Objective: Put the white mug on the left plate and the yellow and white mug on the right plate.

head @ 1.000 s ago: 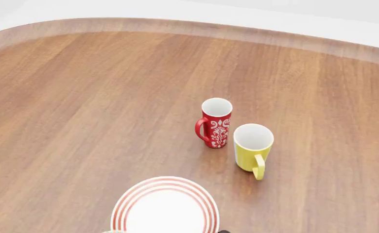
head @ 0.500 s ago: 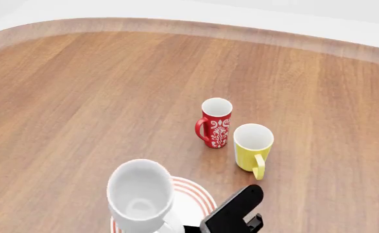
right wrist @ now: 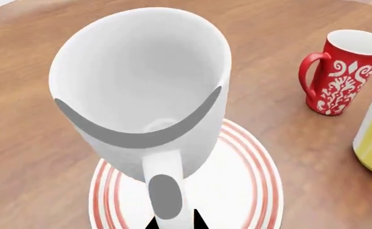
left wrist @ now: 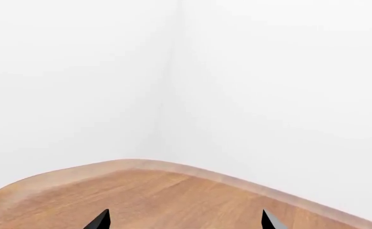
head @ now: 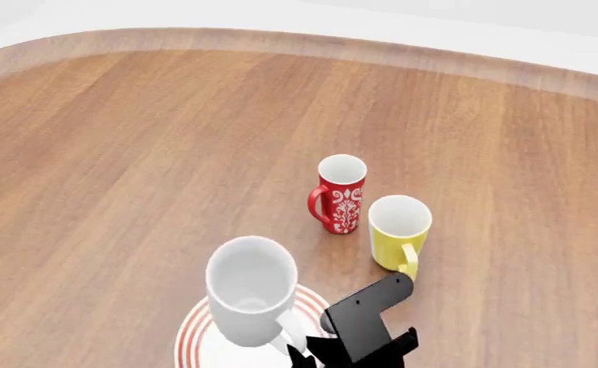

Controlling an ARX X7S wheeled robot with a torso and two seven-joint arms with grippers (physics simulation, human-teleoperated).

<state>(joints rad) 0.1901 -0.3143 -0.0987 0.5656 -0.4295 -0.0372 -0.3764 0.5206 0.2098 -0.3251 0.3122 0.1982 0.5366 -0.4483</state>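
Gripping the white mug [head: 251,290] by its handle with the right gripper [head: 301,354], right above the plate [head: 195,331]. Needs only to go straight down. Left gripper [left wrist: 184,220] open, holding nothing.

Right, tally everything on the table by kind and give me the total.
Mugs: 3 (white mug, yellow mug, red mug)
Plates: 1 in view (plate)
Total: 4
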